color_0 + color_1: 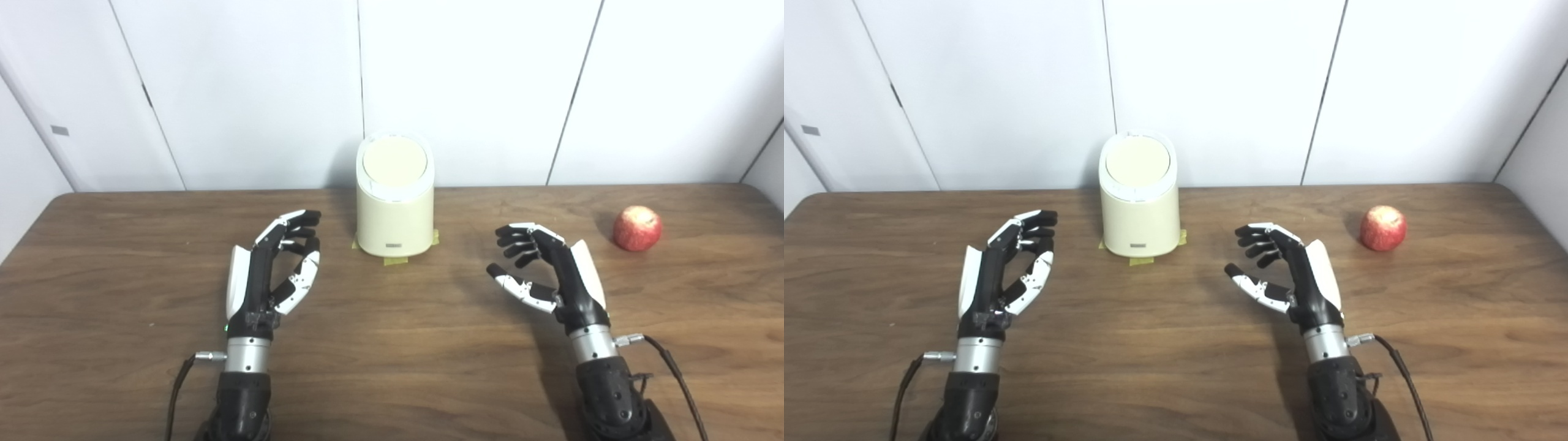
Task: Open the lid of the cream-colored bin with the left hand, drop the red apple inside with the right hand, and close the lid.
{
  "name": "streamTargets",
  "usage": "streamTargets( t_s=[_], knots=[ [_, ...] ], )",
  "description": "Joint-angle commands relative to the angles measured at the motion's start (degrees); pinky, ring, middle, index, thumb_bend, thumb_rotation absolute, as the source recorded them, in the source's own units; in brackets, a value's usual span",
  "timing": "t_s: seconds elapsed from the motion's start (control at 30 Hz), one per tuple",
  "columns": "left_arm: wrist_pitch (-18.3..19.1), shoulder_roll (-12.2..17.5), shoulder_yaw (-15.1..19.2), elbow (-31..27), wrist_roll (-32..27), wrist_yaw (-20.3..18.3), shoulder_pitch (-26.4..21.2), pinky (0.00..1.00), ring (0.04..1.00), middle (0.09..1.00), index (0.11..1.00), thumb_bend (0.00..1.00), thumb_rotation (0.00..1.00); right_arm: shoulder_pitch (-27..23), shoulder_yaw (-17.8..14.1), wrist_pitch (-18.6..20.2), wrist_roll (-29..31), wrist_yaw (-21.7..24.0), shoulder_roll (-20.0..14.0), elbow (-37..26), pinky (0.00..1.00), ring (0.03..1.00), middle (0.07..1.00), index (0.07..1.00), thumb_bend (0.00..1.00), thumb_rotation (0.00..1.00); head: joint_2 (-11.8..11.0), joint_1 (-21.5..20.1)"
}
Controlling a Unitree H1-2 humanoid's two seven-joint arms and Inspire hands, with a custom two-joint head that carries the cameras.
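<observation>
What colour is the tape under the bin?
Yellow tape peeks out beneath the cream bin; clearest in the left eye view.

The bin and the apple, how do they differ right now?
The bin is cream, tall and cylindrical; the apple is red, round and far smaller. The bin stands mid-table between the hands, on yellow tape; the apple lies far right. Both rest untouched on the table.
</observation>
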Motion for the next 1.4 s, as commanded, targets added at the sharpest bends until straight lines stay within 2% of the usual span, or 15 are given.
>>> streamTargets(
  t_s=[0.0,0.5,0.63,0.7,0.8,0.9,0.97,1.03,1.17,1.23,1.3,1.37],
  knots=[
    [-1.10,1.33,0.06,1.93,1.09,0.65,0.78,0.58,0.688,0.726,0.720,0.23,0.39,-1.00,-0.03,-1.62,0.40,-0.36,0.17,0.18,0.47,0.585,0.627,0.635,0.30,0.23,0.00,-0.05],
    [-1.88,1.64,0.17,2.66,0.47,0.56,0.52,0.57,0.684,0.725,0.718,0.24,0.39,-1.06,0.14,-0.96,-0.22,-0.47,0.27,0.13,0.45,0.567,0.611,0.637,0.31,0.25,-0.28,-0.06],
    [-2.04,1.99,0.45,2.99,0.39,0.71,0.22,0.57,0.687,0.724,0.714,0.24,0.35,-1.32,0.21,-1.03,-0.09,-0.62,0.73,0.47,0.43,0.550,0.599,0.637,0.31,0.24,-0.38,-0.63],
    [-2.20,2.23,0.69,2.92,0.59,0.99,0.02,0.57,0.689,0.729,0.721,0.23,0.41,-1.43,0.25,-0.97,-0.03,-0.68,0.98,0.63,0.48,0.593,0.637,0.639,0.31,0.26,-0.42,-0.73],
    [-2.32,2.21,1.26,2.10,0.27,1.39,-0.45,0.59,0.697,0.739,0.733,0.24,0.49,-1.50,0.25,-0.41,-0.14,-0.64,1.24,0.66,0.48,0.593,0.635,0.638,0.31,0.25,-0.56,-0.80],
    [-0.46,2.21,1.88,-0.32,-0.08,0.67,-1.67,0.62,0.716,0.757,0.752,0.29,0.63,-1.85,0.42,-1.87,-0.66,-1.34,1.06,1.96,0.41,0.530,0.582,0.636,0.31,0.24,-0.86,-0.54],
    [0.85,2.86,1.99,-1.69,0.91,-0.05,-3.53,0.62,0.719,0.762,0.759,0.32,0.68,-1.90,0.56,-1.90,-0.73,-1.35,1.02,2.24,0.40,0.528,0.582,0.638,0.31,0.24,-0.90,-0.51],
    [3.07,3.42,2.13,-2.78,1.67,-0.76,-5.90,0.63,0.739,0.776,0.775,0.37,0.72,-1.92,0.72,-1.78,-0.90,-1.48,1.05,2.27,0.44,0.567,0.619,0.640,0.31,0.24,-1.00,-0.49],
    [8.07,3.52,2.46,-3.76,2.59,-0.95,-10.88,0.69,0.791,0.817,0.821,0.49,0.78,-1.93,0.77,-1.29,-0.70,-1.36,1.17,2.11,0.43,0.555,0.609,0.641,0.31,0.24,-1.12,-0.44],
    [9.87,3.27,2.54,-4.03,2.28,-0.95,-13.22,0.71,0.818,0.843,0.850,0.54,0.78,-2.00,0.78,-1.75,-0.63,-1.42,1.04,2.39,0.44,0.560,0.613,0.640,0.31,0.24,-1.20,-0.27],
    [10.77,3.24,2.42,-3.92,1.91,-1.08,-15.34,0.74,0.854,0.881,0.881,0.57,0.74,-2.02,0.80,-1.97,-0.75,-1.54,0.92,2.54,0.44,0.559,0.611,0.640,0.31,0.24,-1.20,-0.14],
    [14.18,3.09,2.20,-4.27,2.73,-1.79,-18.34,0.76,0.882,0.911,0.912,0.63,0.72,-1.98,0.81,-1.85,-0.72,-1.50,0.92,2.39,0.43,0.552,0.605,0.640,0.32,0.25,-1.22,-0.04]
  ],
)
